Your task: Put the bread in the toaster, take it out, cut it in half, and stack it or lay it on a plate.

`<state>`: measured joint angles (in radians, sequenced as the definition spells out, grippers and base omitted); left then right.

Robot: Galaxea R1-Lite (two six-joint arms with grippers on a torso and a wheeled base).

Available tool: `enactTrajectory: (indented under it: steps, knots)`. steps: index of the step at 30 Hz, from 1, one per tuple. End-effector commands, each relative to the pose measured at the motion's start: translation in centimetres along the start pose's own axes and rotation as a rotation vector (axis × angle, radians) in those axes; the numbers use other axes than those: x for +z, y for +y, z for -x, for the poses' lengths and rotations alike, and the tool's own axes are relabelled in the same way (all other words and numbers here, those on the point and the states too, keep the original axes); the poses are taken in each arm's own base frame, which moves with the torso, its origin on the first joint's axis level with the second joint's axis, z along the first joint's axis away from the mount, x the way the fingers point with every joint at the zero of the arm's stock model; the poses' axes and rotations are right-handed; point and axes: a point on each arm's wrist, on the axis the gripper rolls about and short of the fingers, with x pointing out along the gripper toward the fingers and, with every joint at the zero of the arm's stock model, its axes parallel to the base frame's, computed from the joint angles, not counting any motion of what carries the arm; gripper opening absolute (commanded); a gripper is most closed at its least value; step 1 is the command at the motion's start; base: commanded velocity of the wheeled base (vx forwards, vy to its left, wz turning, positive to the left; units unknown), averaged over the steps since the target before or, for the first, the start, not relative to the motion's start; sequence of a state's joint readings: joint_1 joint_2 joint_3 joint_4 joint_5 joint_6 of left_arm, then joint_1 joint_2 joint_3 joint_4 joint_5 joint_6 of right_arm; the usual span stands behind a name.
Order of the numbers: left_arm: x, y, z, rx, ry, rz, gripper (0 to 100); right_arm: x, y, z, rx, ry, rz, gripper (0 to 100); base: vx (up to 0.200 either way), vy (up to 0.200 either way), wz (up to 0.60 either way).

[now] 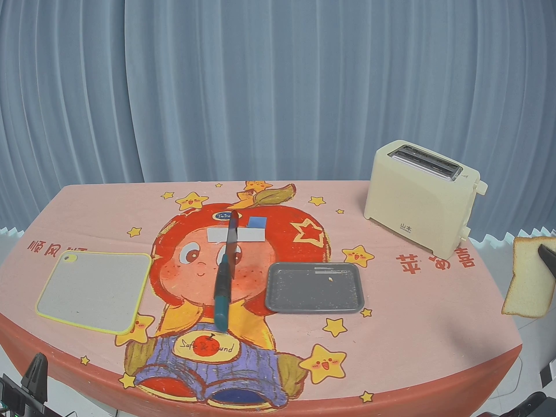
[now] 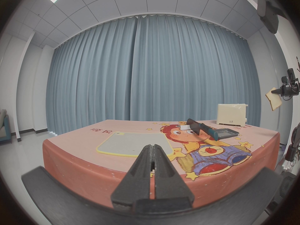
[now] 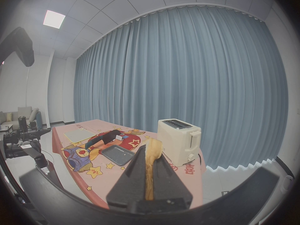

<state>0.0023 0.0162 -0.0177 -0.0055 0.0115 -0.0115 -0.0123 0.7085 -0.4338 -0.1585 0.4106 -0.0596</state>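
At the near left edge of the bench (image 1: 405, 331), we are finding the left gripper (image 2: 152, 147) with its fingers pressed together. Off the right edge, the right gripper (image 3: 150, 156) is pinching the bread (image 1: 530, 279) near its upper edge, the slice hanging in the air. We are judging it light, soft and easily torn, so a gentle edge hold is suiting it. Farther back, the toaster (image 1: 423, 195) is standing with its slots facing up.

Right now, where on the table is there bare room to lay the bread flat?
Free: the cutting board, the table behind it, and the front right stretch between grey tray and edge. Crowded: the middle, where the knife lies close beside the tray, and the far right corner by the toaster.
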Motion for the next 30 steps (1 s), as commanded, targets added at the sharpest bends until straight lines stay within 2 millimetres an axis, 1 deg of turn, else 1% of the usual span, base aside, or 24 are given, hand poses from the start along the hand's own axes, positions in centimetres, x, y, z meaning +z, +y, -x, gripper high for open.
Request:
enactTrajectory:
  steps: [1, 30]
  knots:
    - [-0.52, 0.01, 0.00, 0.002, 0.001, 0.001, 0, -0.05, -0.03, -0.07, 0.001, 0.005, -0.002, 0, 0.000, 0.200, 0.00]
    - [-0.52, 0.01, 0.00, 0.002, 0.001, -0.002, 0, -0.05, 0.04, 0.01, 0.007, 0.002, 0.000, 0, 0.000, 0.200, 0.00]
